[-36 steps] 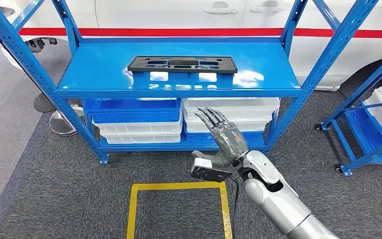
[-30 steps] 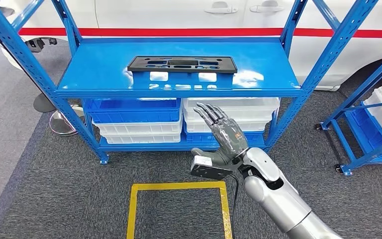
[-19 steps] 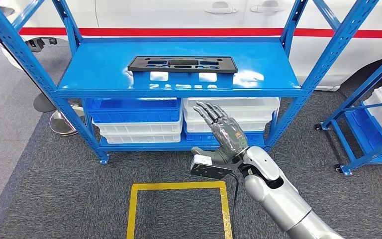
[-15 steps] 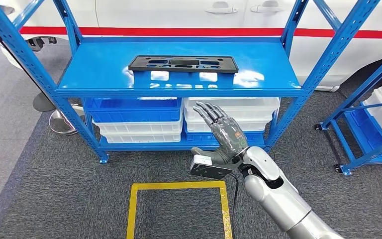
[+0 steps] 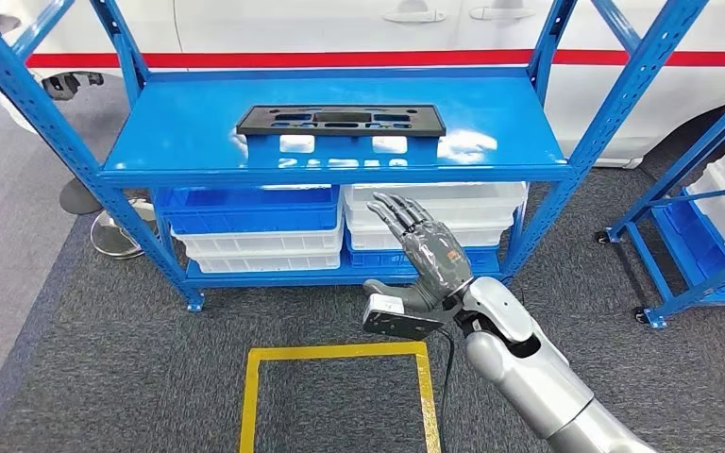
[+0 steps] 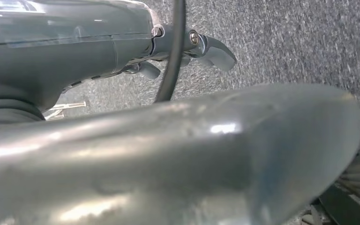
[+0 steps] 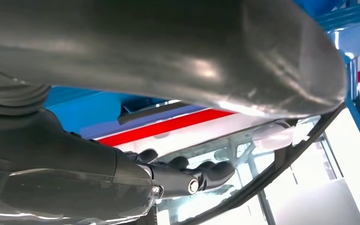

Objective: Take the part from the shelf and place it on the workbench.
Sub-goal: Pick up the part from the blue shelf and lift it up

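Note:
The part (image 5: pixel 341 120) is a flat black rectangular plate with cut-outs, lying on the top board of the blue shelf (image 5: pixel 189 146) toward the back middle. My right hand (image 5: pixel 425 257) is raised in front of the shelf's lower level, below and slightly right of the part, fingers stretched out and apart, holding nothing. In the right wrist view the dark fingers (image 7: pixel 187 174) point toward the shelf, and the part's (image 7: pixel 154 111) dark edge shows beyond them. My left hand (image 6: pixel 122 42) hangs over the grey carpet with its fingers extended and nothing in it.
Blue bins (image 5: pixel 245 208) and white bins (image 5: pixel 434 203) fill the lower shelf level. Blue uprights (image 5: pixel 614 113) frame the shelf. A second blue rack (image 5: pixel 708 236) with white bins stands at right. A yellow square (image 5: pixel 340 354) marks the carpet. A white car (image 5: pixel 340 28) stands behind.
My right hand rose a little at first, then held still. The whole picture has shifted slightly, so the camera moved; the part has stayed on the shelf.

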Controlling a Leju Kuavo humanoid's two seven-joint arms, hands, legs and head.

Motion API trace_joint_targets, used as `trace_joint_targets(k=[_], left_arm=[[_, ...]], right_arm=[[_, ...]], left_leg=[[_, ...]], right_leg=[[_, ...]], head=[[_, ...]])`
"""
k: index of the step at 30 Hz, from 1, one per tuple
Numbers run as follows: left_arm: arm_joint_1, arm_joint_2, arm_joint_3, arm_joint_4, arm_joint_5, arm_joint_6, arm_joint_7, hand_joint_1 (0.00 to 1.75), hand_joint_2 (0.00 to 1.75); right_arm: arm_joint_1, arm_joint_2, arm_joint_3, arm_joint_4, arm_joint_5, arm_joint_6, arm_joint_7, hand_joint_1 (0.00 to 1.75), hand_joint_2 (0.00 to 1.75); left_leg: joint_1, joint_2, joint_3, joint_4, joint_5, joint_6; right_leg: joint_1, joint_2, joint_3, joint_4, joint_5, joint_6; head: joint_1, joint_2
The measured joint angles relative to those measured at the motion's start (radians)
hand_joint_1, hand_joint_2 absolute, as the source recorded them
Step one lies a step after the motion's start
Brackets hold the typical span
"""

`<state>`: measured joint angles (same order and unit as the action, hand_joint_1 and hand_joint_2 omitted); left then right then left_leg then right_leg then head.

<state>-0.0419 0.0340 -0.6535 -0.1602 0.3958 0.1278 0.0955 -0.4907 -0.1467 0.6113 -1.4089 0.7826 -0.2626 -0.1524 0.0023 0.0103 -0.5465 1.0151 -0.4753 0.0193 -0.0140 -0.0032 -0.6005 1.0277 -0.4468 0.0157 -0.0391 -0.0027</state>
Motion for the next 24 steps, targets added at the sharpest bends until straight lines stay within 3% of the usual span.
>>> trace_joint_targets(k=[4, 5, 7, 8, 9, 10, 12, 14, 19, 20, 22, 24], left_arm=[[0.000, 0.000, 0.000, 0.000, -0.002, 0.000, 0.000, 0.00, 0.00], [-0.001, 0.000, 0.000, 0.000, -0.002, 0.000, 0.000, 0.00, 0.00], [-0.001, 0.001, 0.000, 0.000, -0.004, 0.000, 0.000, 0.00, 0.00], [0.000, 0.001, 0.000, 0.000, -0.005, 0.000, 0.000, 0.00, 0.00], [0.001, 0.001, 0.000, 0.000, -0.006, 0.000, 0.000, 0.00, 0.00], [0.002, 0.001, 0.000, 0.000, -0.007, 0.000, 0.000, 0.00, 0.00], [0.002, 0.002, 0.000, 0.000, -0.008, 0.000, 0.000, 0.00, 0.00], [0.002, 0.003, 0.000, 0.000, -0.008, 0.000, 0.000, 0.00, 0.00], [0.000, 0.003, -0.002, 0.000, -0.010, 0.000, 0.000, 0.00, 0.00], [0.000, 0.003, -0.003, 0.000, -0.011, 0.000, 0.000, 0.00, 0.00], [-0.001, 0.003, -0.006, 0.000, -0.012, 0.000, 0.000, 0.00, 0.00], [-0.001, 0.003, -0.008, 0.000, -0.014, 0.000, -0.001, 0.00, 0.00]], right_arm=[[0.001, -0.003, 0.000, -0.006, 0.000, 0.000, 0.004, 0.00, 0.00], [0.001, -0.003, 0.000, -0.008, 0.000, 0.000, 0.004, 0.00, 0.00], [0.002, -0.004, 0.000, -0.010, 0.000, 0.001, 0.005, 0.00, 0.00], [0.005, -0.004, 0.000, -0.011, 0.000, 0.001, 0.005, 0.00, 0.00], [0.007, -0.004, 0.000, -0.011, 0.000, 0.001, 0.005, 0.00, 0.00], [0.008, -0.005, 0.000, -0.011, 0.000, 0.001, 0.005, 0.00, 0.00], [0.009, -0.005, 0.000, -0.011, 0.000, 0.001, 0.005, 0.00, 0.00], [0.008, -0.005, 0.000, -0.013, 0.000, 0.001, 0.005, 0.00, 0.00], [0.008, -0.008, 0.000, -0.021, 0.000, 0.002, 0.005, 0.00, 0.00], [0.007, -0.010, 0.000, -0.023, 0.000, 0.001, 0.005, 0.00, 0.00], [0.010, -0.012, 0.000, -0.025, 0.000, 0.002, 0.005, 0.00, 0.00], [0.017, -0.014, 0.001, -0.026, 0.000, 0.002, 0.005, 0.00, 0.00]], left_leg=[[0.001, 0.001, -0.010, 0.026, -0.023, -0.023], [0.003, 0.000, -0.029, 0.069, -0.046, -0.028], [0.005, -0.002, -0.096, 0.202, -0.100, -0.036], [0.007, -0.002, -0.130, 0.261, -0.116, -0.038], [0.008, -0.002, -0.151, 0.288, -0.112, -0.040], [0.010, -0.002, -0.152, 0.276, -0.088, -0.041], [0.012, -0.003, -0.108, 0.157, -0.010, -0.041], [0.011, -0.006, -0.063, 0.049, 0.031, -0.035], [0.010, -0.009, -0.051, 0.016, 0.032, -0.002], [0.012, -0.007, -0.048, 0.013, 0.032, 0.005], [0.011, -0.006, -0.046, 0.012, 0.030, 0.013], [0.006, -0.007, -0.043, 0.012, 0.026, 0.018]], right_leg=[[-0.004, 0.005, 0.009, -0.014, -0.001, -0.023], [-0.006, 0.005, 0.014, -0.017, -0.001, -0.029], [-0.005, 0.005, 0.019, -0.018, -0.005, -0.036], [-0.005, 0.005, 0.021, -0.017, -0.007, -0.037], [-0.005, 0.007, 0.023, -0.016, -0.010, -0.038], [-0.005, 0.009, 0.026, -0.015, -0.013, -0.036], [-0.006, 0.013, 0.033, -0.009, -0.021, -0.030], [-0.003, 0.016, 0.033, -0.003, -0.029, -0.020], [-0.001, 0.015, 0.025, 0.014, -0.045, 0.003], [-0.001, 0.014, 0.008, 0.049, -0.065, 0.007], [-0.001, 0.010, -0.059, 0.175, -0.120, 0.010], [-0.001, 0.010, -0.120, 0.271, -0.138, 0.010]], head=[[0.000, 0.000], [0.000, 0.000], [0.000, 0.000], [0.000, 0.000], [0.000, 0.000], [0.000, 0.000], [0.000, 0.000], [0.000, 0.000], [0.000, 0.000], [0.000, 0.000], [0.000, 0.000], [0.000, 0.000]])
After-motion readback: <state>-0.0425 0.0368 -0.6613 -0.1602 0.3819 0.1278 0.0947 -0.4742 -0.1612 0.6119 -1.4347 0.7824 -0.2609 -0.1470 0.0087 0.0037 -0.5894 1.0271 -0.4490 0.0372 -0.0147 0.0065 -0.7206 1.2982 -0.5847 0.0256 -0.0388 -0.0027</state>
